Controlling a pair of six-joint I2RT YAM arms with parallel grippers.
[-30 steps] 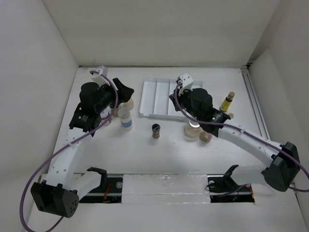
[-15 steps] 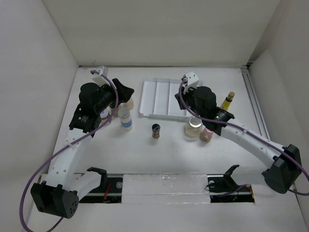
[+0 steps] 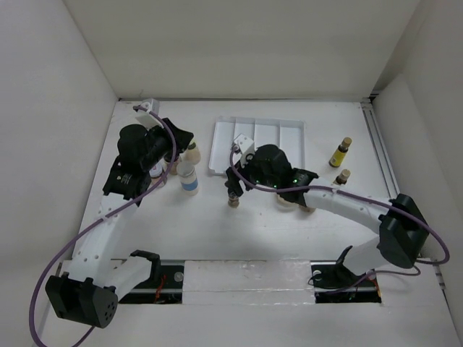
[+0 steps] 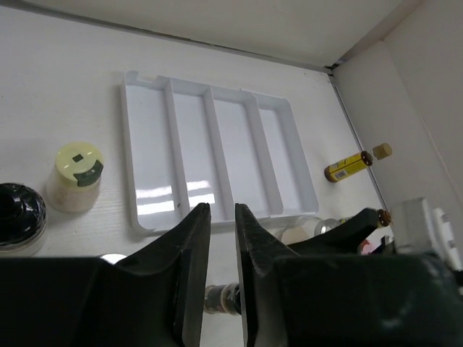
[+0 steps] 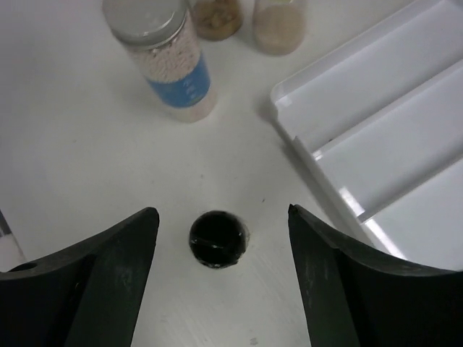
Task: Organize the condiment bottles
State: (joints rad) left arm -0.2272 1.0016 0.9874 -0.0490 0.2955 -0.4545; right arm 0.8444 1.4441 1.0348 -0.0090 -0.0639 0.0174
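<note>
Straddling the dark-capped brown bottle (image 5: 219, 237), the right gripper (image 5: 221, 217) has its fingers spread wide, one on each side of the cap and touching nothing. A second ago this arm hung over the right part of the tray. It has since swung left across the table (image 3: 260, 231), and in the top view the wrist now sits just behind the lone brown bottle (image 3: 233, 196). I read that as a new pick target lined up, with the descent and the close not yet done. No bottle is in the white ridged tray (image 4: 188, 144), whose four lanes all show bare in the left wrist view, so sorting looks barely started. The left gripper (image 4: 222, 210) has not shifted over the same second. Its fingers are almost together with a thin slit between them, nothing is held, and it is parked over the far-left cluster. Room around the target is good on most sides. The white-capped blue-labelled bottle (image 5: 170, 61) stands well apart from it, two tan jars (image 5: 278, 25) are beyond that, and there is bare table in front. The tight spot is the tray corner (image 5: 278, 101), because the rim runs down close to the finger on that side and a wide drop could clip it. The jar with the yellow-green top (image 4: 76, 173) stands just left of the tray, beside a dark-lidded jar (image 4: 14, 213). The slim yellow bottle (image 3: 340, 152) stands near the right wall, well clear of both arms, and a small brown bottle stands right beside the right forearm. The pale jars are half hidden under the right forearm.
</note>
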